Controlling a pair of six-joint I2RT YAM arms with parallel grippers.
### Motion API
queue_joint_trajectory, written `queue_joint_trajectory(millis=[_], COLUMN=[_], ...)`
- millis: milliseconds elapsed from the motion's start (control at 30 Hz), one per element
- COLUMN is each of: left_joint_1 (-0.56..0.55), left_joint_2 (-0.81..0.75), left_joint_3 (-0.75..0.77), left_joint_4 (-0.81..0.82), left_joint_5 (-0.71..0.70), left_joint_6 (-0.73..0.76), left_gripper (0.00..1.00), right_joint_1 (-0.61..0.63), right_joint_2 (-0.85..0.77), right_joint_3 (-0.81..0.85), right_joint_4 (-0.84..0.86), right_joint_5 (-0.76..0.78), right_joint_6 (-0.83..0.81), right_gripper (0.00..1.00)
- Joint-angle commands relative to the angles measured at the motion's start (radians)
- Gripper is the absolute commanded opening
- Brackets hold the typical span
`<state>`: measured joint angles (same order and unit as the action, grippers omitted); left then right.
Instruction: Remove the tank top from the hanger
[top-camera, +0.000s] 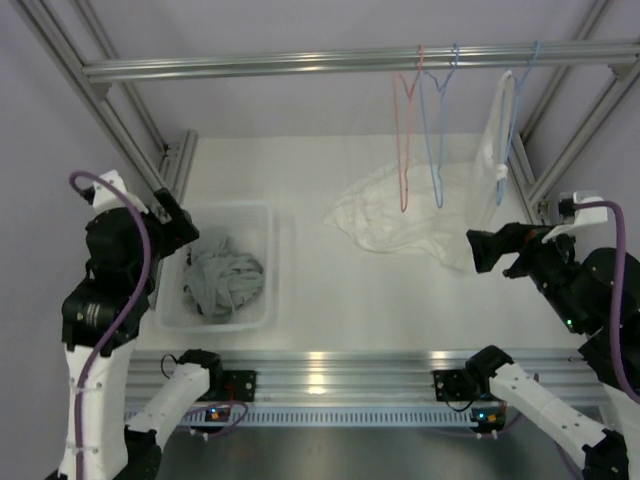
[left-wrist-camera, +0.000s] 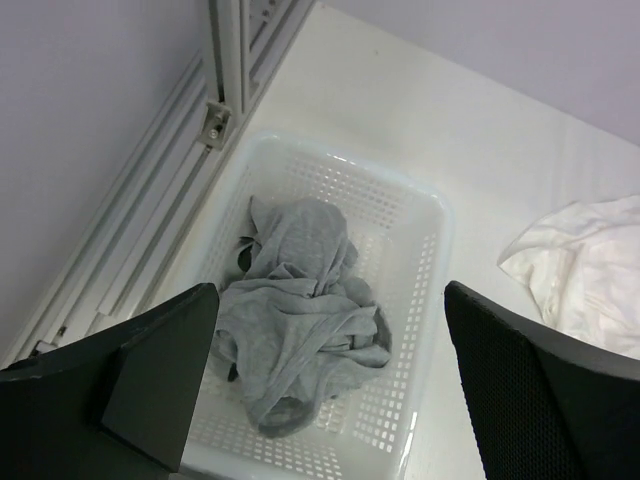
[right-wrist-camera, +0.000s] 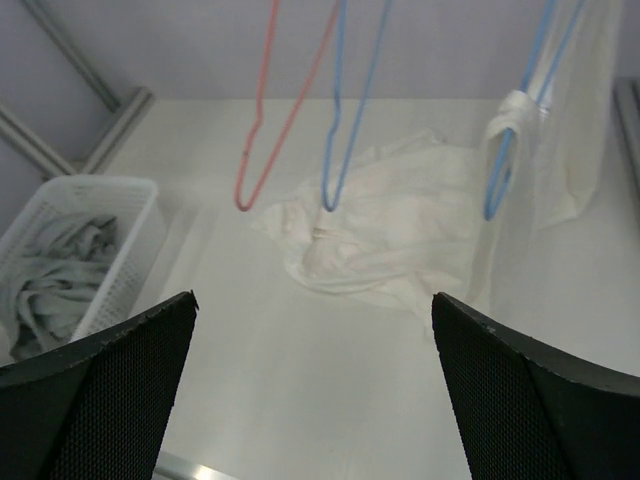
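A white tank top (top-camera: 496, 135) hangs on a blue hanger (top-camera: 512, 110) at the right end of the rail; the right wrist view shows the tank top (right-wrist-camera: 570, 120) on that hanger (right-wrist-camera: 505, 165). My right gripper (top-camera: 495, 250) (right-wrist-camera: 312, 300) is open and empty, below and in front of it, apart from the cloth. My left gripper (top-camera: 180, 228) (left-wrist-camera: 328, 300) hangs open over the white basket (top-camera: 262, 215) (left-wrist-camera: 425, 260), holding nothing. A crumpled grey garment (top-camera: 225, 280) (left-wrist-camera: 300, 310) lies in the basket.
A bare red hanger (top-camera: 404, 140) (right-wrist-camera: 262, 130) and a bare blue hanger (top-camera: 437, 130) (right-wrist-camera: 345, 110) hang on the rail (top-camera: 250, 66). A heap of white garments (top-camera: 395, 215) (right-wrist-camera: 385, 215) (left-wrist-camera: 590, 270) lies on the table under them. Frame posts stand at both sides.
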<state>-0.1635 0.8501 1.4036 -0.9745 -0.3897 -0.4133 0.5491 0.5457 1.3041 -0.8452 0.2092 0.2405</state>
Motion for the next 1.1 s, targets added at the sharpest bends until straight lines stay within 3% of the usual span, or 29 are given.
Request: queue_joint_trajectory(millis=[0, 33, 133, 300, 633, 1067], left_joint_1=[0.004, 0.004, 0.004, -0.004, -0.024, -0.034], left_joint_2=[-0.103, -0.126, -0.245, -0.399, -0.467, -0.497], left_joint_3=[0.05, 0.055, 0.054, 0.057, -0.074, -0.12], left_joint_4=[-0.134, -0.156, -0.188, -0.219, -0.227, -0.202], left_joint_5=[-0.003, -0.02, -0.019, 0.0, -0.093, -0.055], left_joint_6=[0.071, 0.083, 0.109, 0.136, 0.126, 0.137], left_gripper=[0.99, 0.99, 0.99, 0.99, 0.99, 0.99], right_joint_1=[0.012, 0.012, 0.011, 0.012, 0.012, 0.012], right_joint_2=[0.075, 0.08, 0.057, -0.012, -0.073, -0.128], right_joint_3=[0.086, 0.098, 0.106, 0.096, 0.043, -0.022], right_joint_4=[-0.156, -0.187, -0.245, -0.282, -0.313, -0.256], right_joint_5=[0.258, 0.348, 0.418, 0.423, 0.412, 0.403], right_joint_6=[-0.041, -0.046, -0.085, -0.11, -0.095, -0.084], right_gripper=[0.99, 0.99, 1.0, 0.99, 0.99, 0.99])
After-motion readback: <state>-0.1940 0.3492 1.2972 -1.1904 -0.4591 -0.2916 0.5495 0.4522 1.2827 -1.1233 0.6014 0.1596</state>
